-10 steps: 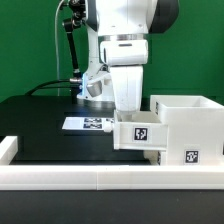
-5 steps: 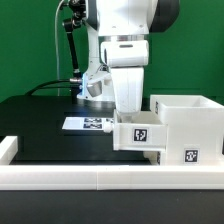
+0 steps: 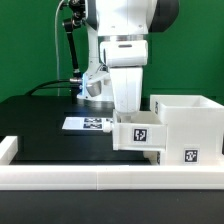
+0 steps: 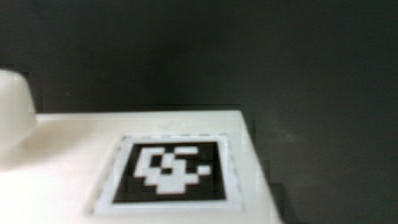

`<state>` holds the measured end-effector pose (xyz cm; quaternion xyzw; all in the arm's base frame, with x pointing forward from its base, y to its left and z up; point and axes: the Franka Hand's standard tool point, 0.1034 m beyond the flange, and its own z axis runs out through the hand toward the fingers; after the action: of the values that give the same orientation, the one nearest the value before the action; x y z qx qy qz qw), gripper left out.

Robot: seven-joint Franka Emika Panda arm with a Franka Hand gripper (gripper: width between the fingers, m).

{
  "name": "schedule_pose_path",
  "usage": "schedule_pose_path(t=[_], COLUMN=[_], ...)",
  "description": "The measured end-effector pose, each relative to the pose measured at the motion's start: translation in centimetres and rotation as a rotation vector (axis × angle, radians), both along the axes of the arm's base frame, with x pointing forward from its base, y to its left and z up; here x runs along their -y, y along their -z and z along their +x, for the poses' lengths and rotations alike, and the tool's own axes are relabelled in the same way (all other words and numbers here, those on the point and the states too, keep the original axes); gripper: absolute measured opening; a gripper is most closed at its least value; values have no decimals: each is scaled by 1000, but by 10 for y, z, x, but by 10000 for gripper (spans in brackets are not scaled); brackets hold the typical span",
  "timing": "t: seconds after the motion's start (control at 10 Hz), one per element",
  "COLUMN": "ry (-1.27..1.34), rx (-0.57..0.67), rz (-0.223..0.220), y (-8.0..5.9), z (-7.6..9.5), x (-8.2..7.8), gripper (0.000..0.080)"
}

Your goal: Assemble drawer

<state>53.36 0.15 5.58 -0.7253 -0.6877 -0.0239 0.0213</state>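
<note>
A small white drawer box with a marker tag on its front sits above the black table, sticking out of the left side of a larger white open box. My gripper reaches straight down into the small box at its rear wall and looks shut on that wall. The fingertips are hidden behind the box. In the wrist view a white tagged panel fills the near field and hides the fingers, with black table beyond it.
The marker board lies flat on the table behind the small box. A white wall runs along the front edge, with a raised end at the exterior view's left. Black cables hang behind the arm.
</note>
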Motion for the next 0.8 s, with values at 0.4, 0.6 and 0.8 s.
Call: schedule_pose_path(t=[0.4, 0.6, 0.8], ry=[-39, -38, -37], rx=[5, 5, 4], rz=[0, 1, 1], y=[1, 2, 2], z=[-1, -1, -1], x=[4, 4, 4], gripper=[42, 42, 42])
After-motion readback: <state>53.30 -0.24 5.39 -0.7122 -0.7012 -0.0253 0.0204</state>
